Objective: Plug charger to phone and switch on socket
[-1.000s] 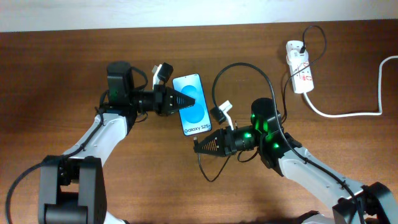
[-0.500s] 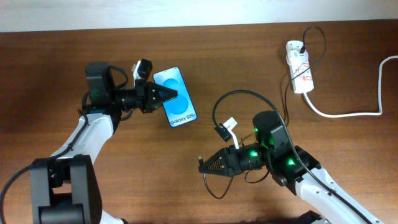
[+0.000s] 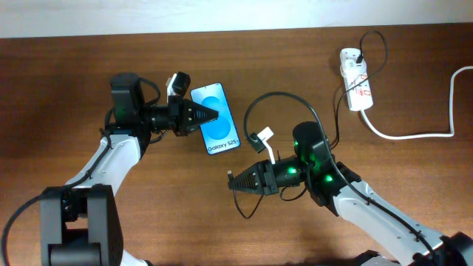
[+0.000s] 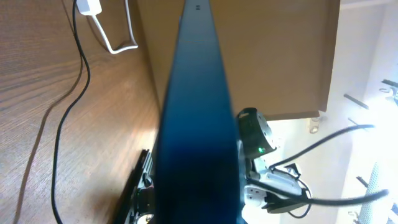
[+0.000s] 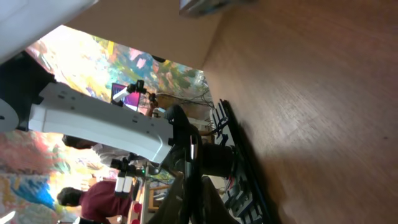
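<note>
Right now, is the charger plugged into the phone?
No, the charger tip in the right fingers sits clear of the phone.

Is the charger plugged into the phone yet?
Not plugged in. Overhead, the right gripper holds the charger tip apart from the phone in the left gripper.

overhead view: even, fairly bright light from above, no hard glare. table (image 3: 185, 222) wood grain reads clear, only soft short shadows on it. phone (image 3: 216, 128) screen glows bright blue, sharp enough to read the txt. green leds (image 3: 301, 151) on right arm (image 3: 355, 199) bloom a bit. left wrist view: phone edge too close to lens, dark, out of focus; bg at bottom right blown out white. right wrist view: pale sheen on table, bg overbright w/ smeared colours, white blur (image 5: 37, 18) top left.
</note>
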